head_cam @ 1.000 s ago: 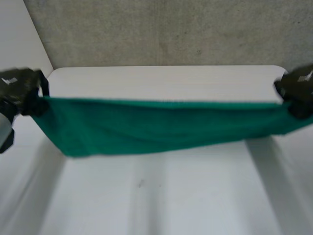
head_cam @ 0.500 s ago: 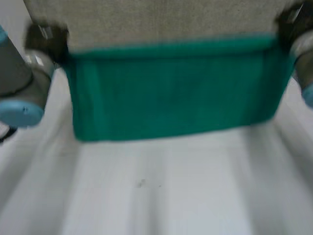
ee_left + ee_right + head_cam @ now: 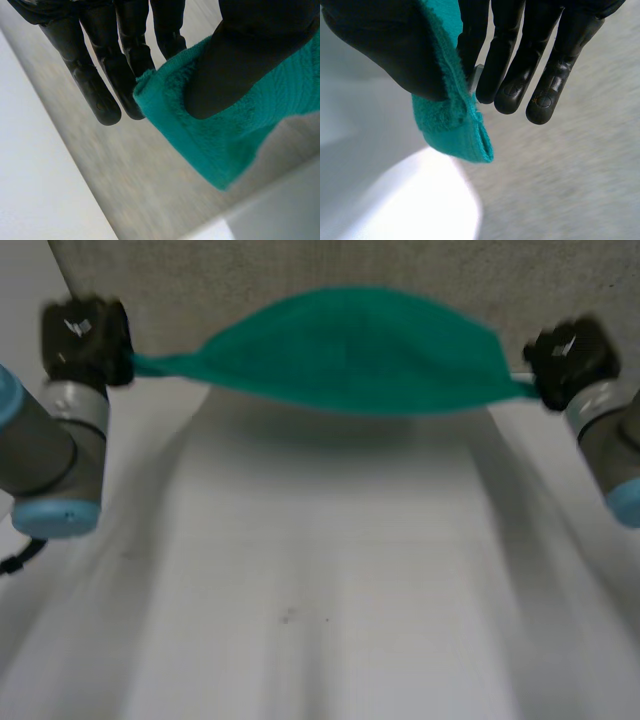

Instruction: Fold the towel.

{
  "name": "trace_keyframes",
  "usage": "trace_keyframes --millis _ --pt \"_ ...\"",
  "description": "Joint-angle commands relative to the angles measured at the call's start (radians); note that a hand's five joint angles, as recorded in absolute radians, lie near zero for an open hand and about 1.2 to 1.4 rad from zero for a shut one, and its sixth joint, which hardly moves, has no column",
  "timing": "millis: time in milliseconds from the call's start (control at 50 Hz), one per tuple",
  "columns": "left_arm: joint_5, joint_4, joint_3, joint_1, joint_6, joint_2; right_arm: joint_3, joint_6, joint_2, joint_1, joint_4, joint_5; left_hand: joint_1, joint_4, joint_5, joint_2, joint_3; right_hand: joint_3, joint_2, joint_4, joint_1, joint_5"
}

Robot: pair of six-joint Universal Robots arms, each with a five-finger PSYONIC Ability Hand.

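On the left hand (image 3: 250, 55), the thumb lay over a corner of the green towel (image 3: 220, 145) and clamped it against the fingers (image 3: 102, 85) behind. The other fingers hung straight and free beside the cloth. On the right hand (image 3: 385, 45), the thumb likewise pinched the opposite corner against the nearest of its fingers (image 3: 540, 65), with a short hemmed tip of towel poking out below the grip. Both hands were thus closed on the cloth, one at each end of the same edge.

Outward from those grips, the towel was stretched between the two hands in the air, near the far edge of the tabletop (image 3: 330, 570). The left hand was by the far left corner and the right hand by the far right one. The towel's middle billowed up into an arc, and none of it appeared to rest on the tabletop.

Judged from this, the fold itself was not yet made. The towel had been picked up and spread by its corners, but no edge lay on another. It was left to lay the towel down, carry the held edge across to the opposite one, release it and flatten it. Whether the hanging cloth was already doubled could not be told.
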Motion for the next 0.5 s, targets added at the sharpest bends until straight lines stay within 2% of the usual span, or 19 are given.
trace_keyframes --millis 20,100,160,200,220,240,280,340,400,500 --pt "0.026 -0.017 -0.127 -0.001 0.012 -0.096 0.047 -0.007 0.156 0.003 0.05 0.013 0.241 0.195 0.261 0.196 0.201 0.215 0.215 0.203 0.41 0.226" --pt "0.052 -0.081 -0.24 0.005 0.072 -0.083 0.083 -0.02 0.147 -0.003 0.216 0.01 0.241 0.195 0.261 0.196 0.201 0.215 0.215 0.203 0.41 0.226" --pt "0.047 -0.214 -0.326 0.036 0.19 -0.021 0.119 -0.047 0.077 -0.012 0.334 -0.001 0.241 0.195 0.261 0.196 0.201 0.215 0.215 0.203 0.41 0.226" --pt "0.047 -0.257 -0.348 0.05 0.223 0.005 0.138 -0.066 0.048 -0.012 0.375 -0.005 0.241 0.195 0.261 0.196 0.201 0.215 0.215 0.203 0.41 0.226" --pt "0.049 -0.347 -0.386 0.079 0.283 0.055 0.177 -0.119 -0.006 -0.014 0.45 -0.01 0.241 0.195 0.261 0.196 0.201 0.215 0.215 0.203 0.41 0.226" --pt "0.052 -0.441 -0.426 0.102 0.335 0.101 0.237 -0.235 -0.068 -0.02 0.546 -0.019 0.241 0.195 0.261 0.196 0.201 0.215 0.215 0.203 0.41 0.226" --pt "0.059 -0.562 -0.467 0.113 0.389 0.166 0.282 -0.324 -0.104 -0.036 0.598 -0.021 0.241 0.195 0.261 0.196 0.201 0.215 0.215 0.203 0.41 0.226" --pt "0.065 -0.644 -0.486 0.102 0.414 0.223 0.345 -0.464 -0.149 -0.075 0.644 -0.016 0.241 0.195 0.261 0.196 0.201 0.215 0.215 0.203 0.41 0.226" --pt "0.073 -0.64 -0.486 0.091 0.412 0.24 0.345 -0.492 -0.155 -0.087 0.601 -0.015 0.241 0.195 0.261 0.196 0.201 0.215 0.215 0.203 0.41 0.226" --pt "0.098 -0.511 -0.426 0.062 0.403 0.211 0.296 -0.439 -0.132 -0.083 0.471 -0.012 0.241 0.195 0.261 0.196 0.201 0.215 0.215 0.203 0.41 0.226"
